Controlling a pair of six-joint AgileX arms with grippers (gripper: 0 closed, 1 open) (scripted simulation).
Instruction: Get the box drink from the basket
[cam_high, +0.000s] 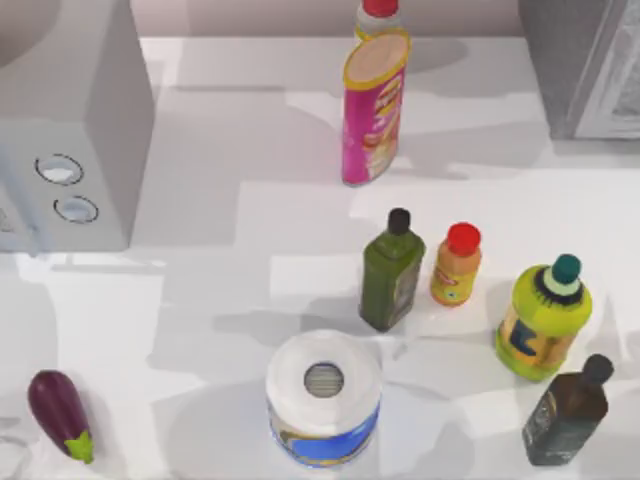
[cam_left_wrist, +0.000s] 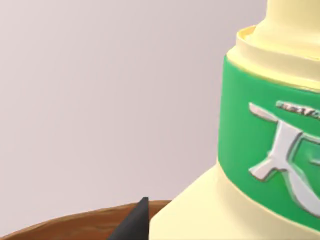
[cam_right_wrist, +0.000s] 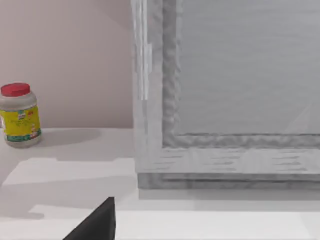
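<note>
Left gripper (cam_left_wrist: 136, 224): its dark tip sits at the near edge of the left wrist view, just beside the base of the box drink (cam_left_wrist: 260, 150). Can't tell whether it's open or closed on anything.

The box drink is right up against that camera: pale-yellow body, green band with a whitish mark, narrower neck above. The brown basket (cam_left_wrist: 70, 225) rim curves low behind the gripper tip, so I judge the drink is at the basket, either in it or just lifting out. Can't tell which.

For this step:
- Pull straight up until the base clears the rim, and only then translate.
- Keep the carton upright. The body looks smooth, so grip below the green band, not on the neck.
- Don't drag sideways, or the rim could catch the base.

Right gripper (cam_right_wrist: 97, 222): parked over the desk (cam_right_wrist: 60, 175), state can't tell. It faces a grey cabinet (cam_right_wrist: 225, 100), with a red-lidded jar (cam_right_wrist: 19, 115) farther off by the wall.

On the desk in the top view, the orange bottle (cam_high: 456, 266) and the yellow-green bottle (cam_high: 543, 318) stand right of centre. Neither is the target.
</note>
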